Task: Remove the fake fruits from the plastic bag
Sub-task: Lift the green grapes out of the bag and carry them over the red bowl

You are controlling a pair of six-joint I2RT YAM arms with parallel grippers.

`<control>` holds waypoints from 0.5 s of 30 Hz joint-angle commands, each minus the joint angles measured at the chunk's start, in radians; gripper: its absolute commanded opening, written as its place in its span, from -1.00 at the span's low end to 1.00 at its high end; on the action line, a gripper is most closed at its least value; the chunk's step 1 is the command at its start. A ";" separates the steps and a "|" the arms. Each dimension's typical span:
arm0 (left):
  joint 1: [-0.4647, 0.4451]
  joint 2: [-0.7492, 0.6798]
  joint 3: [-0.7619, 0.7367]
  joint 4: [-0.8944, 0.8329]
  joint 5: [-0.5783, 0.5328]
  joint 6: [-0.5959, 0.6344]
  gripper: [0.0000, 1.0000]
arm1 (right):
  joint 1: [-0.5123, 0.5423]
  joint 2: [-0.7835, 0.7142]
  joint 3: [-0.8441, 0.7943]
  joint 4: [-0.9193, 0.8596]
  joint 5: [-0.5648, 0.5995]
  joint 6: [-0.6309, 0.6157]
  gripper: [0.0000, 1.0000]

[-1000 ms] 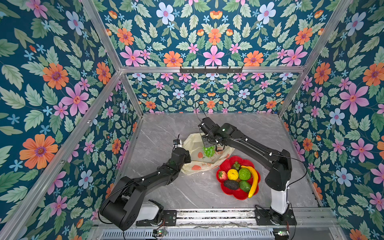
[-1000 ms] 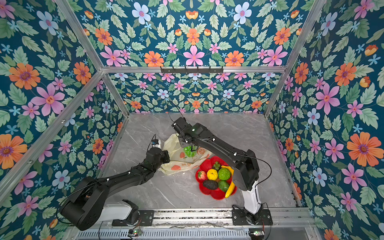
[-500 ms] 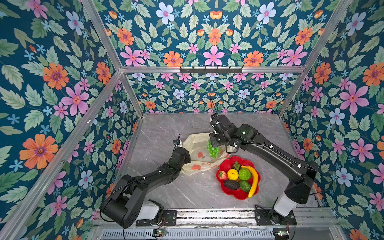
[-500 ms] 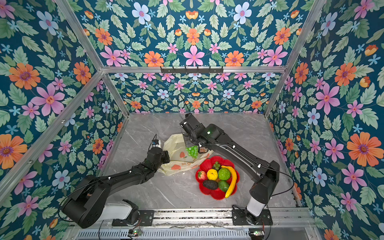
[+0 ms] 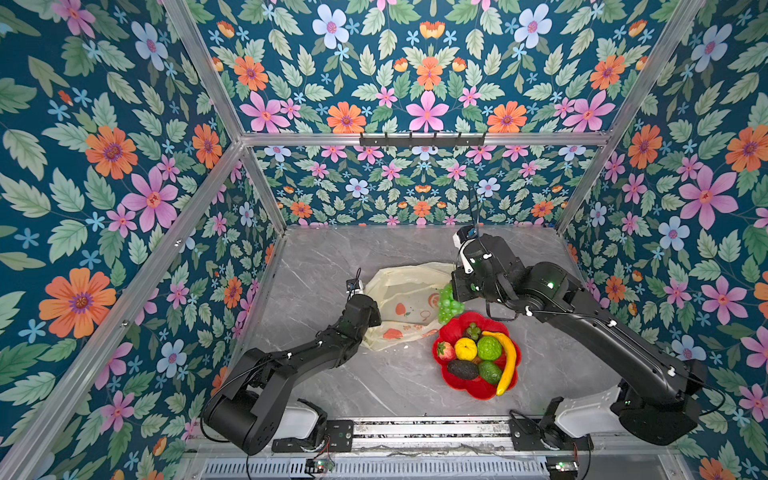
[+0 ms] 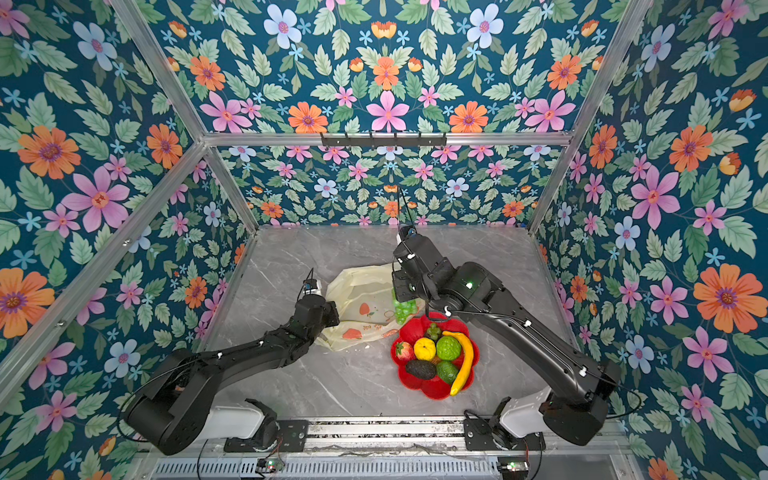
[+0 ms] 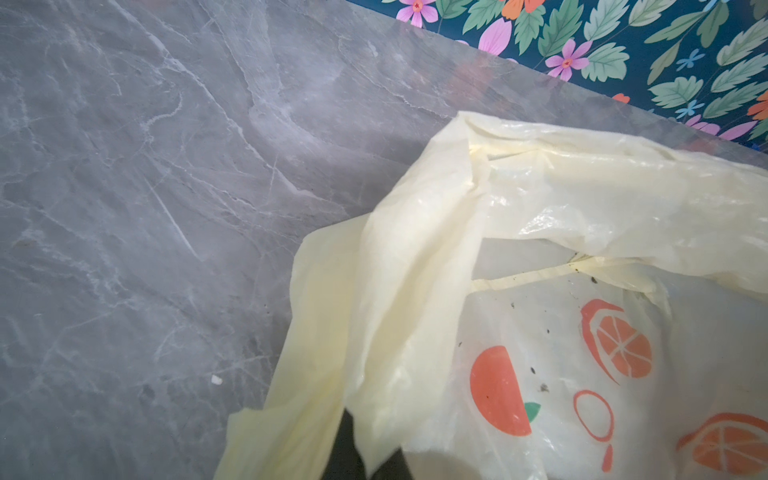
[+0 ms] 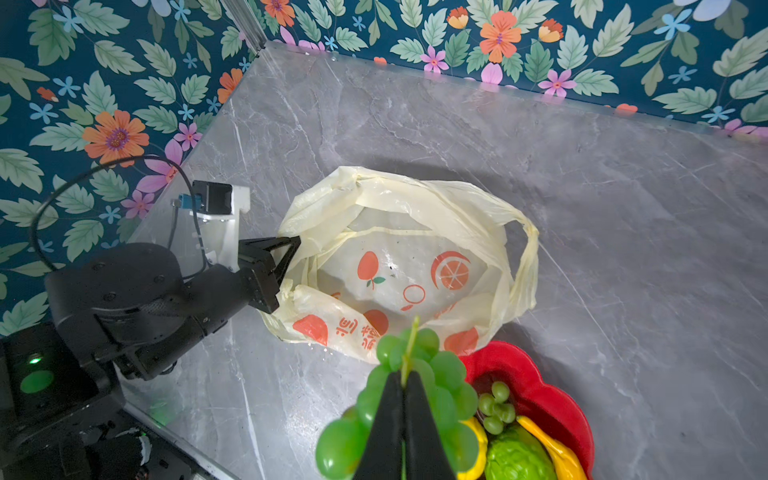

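Moved since the earlier frames: the right arm has swung out from over the bag mouth towards the plate, carrying one grape bunch (image 5: 449, 305) clear of the plastic bag (image 5: 405, 291); the left arm has kept its place. Right tool (image 8: 405, 374): fingers pressed together on the bunch's thin stem, the green grapes (image 8: 444, 365) hanging round the fingers in the air, above the bag's near edge and just beside the plate rim. Left tool (image 8: 291, 245): closed, pinching the rim of the bag on the side away from the plate; in the left wrist view the pale film (image 7: 415, 270) drapes over its dark fingers (image 7: 345, 449). Bag: lying slack on the grey marble table (image 5: 374, 386), mouth open, nothing seen inside but its orange-red prints. Red flower-shaped plate (image 5: 478, 390): on the table, touching the bag's corner, holding a strawberry (image 5: 444, 350), a lemon (image 5: 465, 348), a bumpy green fruit (image 5: 489, 348), a banana (image 5: 509, 361) along the right side, an avocado (image 5: 462, 369), a second green fruit (image 5: 490, 372) and a small grape cluster (image 5: 472, 331).
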State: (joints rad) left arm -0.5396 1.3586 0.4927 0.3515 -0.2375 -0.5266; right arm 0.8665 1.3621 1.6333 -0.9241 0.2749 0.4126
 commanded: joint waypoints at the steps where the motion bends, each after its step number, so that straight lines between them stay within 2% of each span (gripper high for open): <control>1: 0.001 -0.009 0.006 -0.005 -0.023 0.006 -1.00 | 0.000 -0.044 -0.050 -0.014 0.016 0.037 -1.00; 9: 0.001 -0.020 0.004 -0.016 -0.044 0.007 -1.00 | 0.000 -0.114 -0.204 0.020 -0.033 0.099 -1.00; 15: 0.003 -0.023 0.003 -0.016 -0.045 0.008 -1.00 | 0.000 -0.107 -0.278 0.058 -0.055 0.126 -1.00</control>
State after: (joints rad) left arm -0.5396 1.3403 0.4927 0.3374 -0.2672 -0.5236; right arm 0.8665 1.2522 1.3712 -0.9081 0.2329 0.5106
